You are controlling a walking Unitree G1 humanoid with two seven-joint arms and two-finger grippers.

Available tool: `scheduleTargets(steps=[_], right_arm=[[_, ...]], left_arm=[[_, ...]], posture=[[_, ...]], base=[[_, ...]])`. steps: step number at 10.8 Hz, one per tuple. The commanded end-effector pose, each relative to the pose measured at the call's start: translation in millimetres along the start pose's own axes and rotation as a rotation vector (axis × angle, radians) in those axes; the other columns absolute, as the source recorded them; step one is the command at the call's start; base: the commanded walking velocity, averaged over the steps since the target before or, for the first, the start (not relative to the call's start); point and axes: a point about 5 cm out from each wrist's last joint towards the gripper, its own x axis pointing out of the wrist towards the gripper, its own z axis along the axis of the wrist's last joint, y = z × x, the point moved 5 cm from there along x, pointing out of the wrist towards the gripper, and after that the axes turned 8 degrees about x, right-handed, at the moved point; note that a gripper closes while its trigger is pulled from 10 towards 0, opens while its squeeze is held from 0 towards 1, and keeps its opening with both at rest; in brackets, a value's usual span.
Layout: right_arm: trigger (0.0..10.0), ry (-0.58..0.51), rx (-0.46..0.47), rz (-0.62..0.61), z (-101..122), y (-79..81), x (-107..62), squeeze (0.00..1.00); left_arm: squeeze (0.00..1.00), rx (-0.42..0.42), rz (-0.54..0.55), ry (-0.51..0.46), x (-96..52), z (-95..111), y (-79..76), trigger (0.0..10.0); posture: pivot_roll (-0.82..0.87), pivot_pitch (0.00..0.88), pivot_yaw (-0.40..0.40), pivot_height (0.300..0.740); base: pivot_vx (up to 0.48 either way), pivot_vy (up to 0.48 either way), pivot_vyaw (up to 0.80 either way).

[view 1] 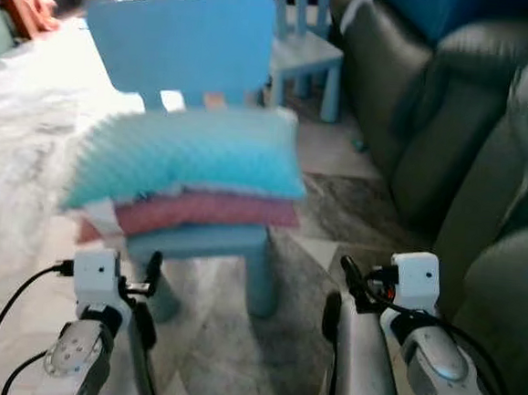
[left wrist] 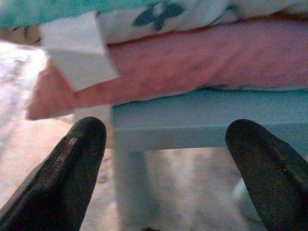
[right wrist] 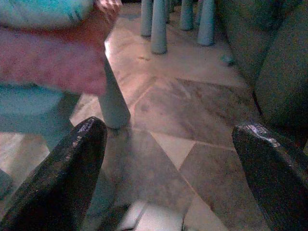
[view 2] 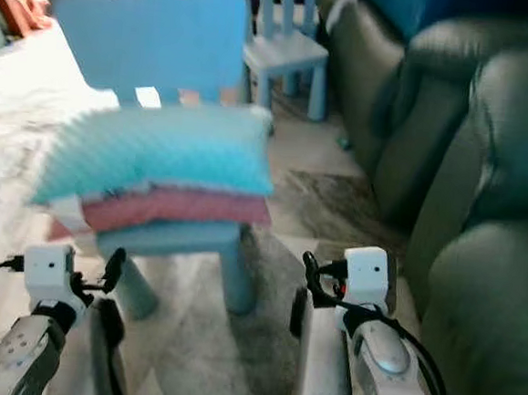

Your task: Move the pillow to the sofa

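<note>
A pillow with a turquoise top (view 1: 190, 155) and a pink underside (view 1: 199, 212) lies on the seat of a small light-blue chair (view 1: 180, 40) straight ahead. In the left wrist view the pink underside (left wrist: 192, 62) and a white tag (left wrist: 77, 50) overhang the chair's seat edge (left wrist: 202, 118). My left gripper (left wrist: 166, 163) is open, low in front of the seat's left side. My right gripper (right wrist: 168, 168) is open too, low and to the right of the chair, over bare floor. The dark grey-green leather sofa (view 1: 487, 151) fills the right side.
A second light-blue chair (view 1: 303, 54) stands behind the first, near the sofa. White bedding or cloth (view 1: 21, 142) spreads on the left. The floor (view 1: 336, 212) is marble-patterned tile, with a strip of room between chair and sofa.
</note>
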Motion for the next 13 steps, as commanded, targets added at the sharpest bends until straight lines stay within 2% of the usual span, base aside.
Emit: scheduleTargets(steps=[1, 2, 4, 5, 6, 8, 9, 10, 11, 12, 13], right_arm=[[10.0, -0.031, -0.011, 0.023, 10.0, 5.3, 7.2, 0.0], [10.0, -0.069, -0.024, 0.036, 23.0, 6.0, 15.1, 0.0], [10.0, -0.177, -0.042, 0.073, 63.1, 8.3, 36.0, 0.0], [10.0, -0.22, -0.033, 0.074, 81.4, 6.4, 44.8, 0.0], [10.0, -0.247, -0.027, 0.09, 92.5, 8.6, 48.2, 0.0], [10.0, -0.294, 0.035, 0.194, 115.6, 29.5, 60.1, 0.0], [10.0, -0.312, 0.069, 0.291, 131.2, 48.3, 71.6, 0.0], [10.0, -0.317, 0.088, 0.327, 137.7, 55.9, 75.7, 0.0], [10.0, -0.323, 0.098, 0.407, 148.4, 73.6, 82.3, 0.0], [10.0, -0.3, 0.126, 0.461, 152.0, 84.7, 87.1, 0.0], [10.0, -0.295, 0.159, 0.514, 163.4, 94.9, 95.1, 0.0]], left_arm=[[0.0, 0.036, 0.111, -0.03, 1.8, 8.7, 25.6, 10.0], [0.0, 0.046, 0.198, -0.062, 2.5, 17.5, 44.4, 10.0], [0.0, 0.114, 0.41, -0.19, -1.9, 55.0, 90.6, 10.0], [0.0, 0.139, 0.451, -0.269, -5.0, 78.3, 96.7, 10.0], [0.0, 0.13, 0.453, -0.318, -6.2, 93.4, 96.4, 10.0], [0.0, 0.034, 0.502, -0.333, 0.4, 102.3, 109.5, 10.0], [0.0, -0.047, 0.505, -0.322, 12.7, 104.3, 118.4, 10.0], [0.0, -0.078, 0.504, -0.328, 18.6, 109.2, 122.0, 10.0], [0.0, -0.139, 0.506, -0.338, 28.1, 118.8, 129.2, 10.0], [0.0, -0.155, 0.502, -0.361, 32.1, 129.5, 134.9, 10.0], [0.0, -0.224, 0.482, -0.383, 40.4, 143.7, 143.3, 10.0]], posture=[[-0.21, 0.068, 0.066, 0.33], [-0.21, 0.071, 0.067, 0.33], [-0.2, 0.085, 0.062, 0.33], [-0.19, 0.091, 0.059, 0.33], [-0.19, 0.096, 0.058, 0.33], [-0.17, 0.104, 0.062, 0.33], [-0.17, 0.113, 0.061, 0.33], [-0.16, 0.122, 0.06, 0.33], [-0.16, 0.13, 0.059, 0.33], [-0.16, 0.141, 0.064, 0.33], [-0.17, 0.162, 0.075, 0.33]], base=[[0.0, 0.0, 0.0], [0.0, 0.0, 0.0], [0.0, 0.0, 0.0], [0.0, 0.0, 0.0], [0.0, 0.0, 0.0], [0.0, 0.0, 0.0], [0.0, 0.0, 0.0], [0.0, 0.0, 0.0], [0.0, 0.0, 0.0], [0.0, 0.0, 0.0], [0.0, 0.0, 0.0]])
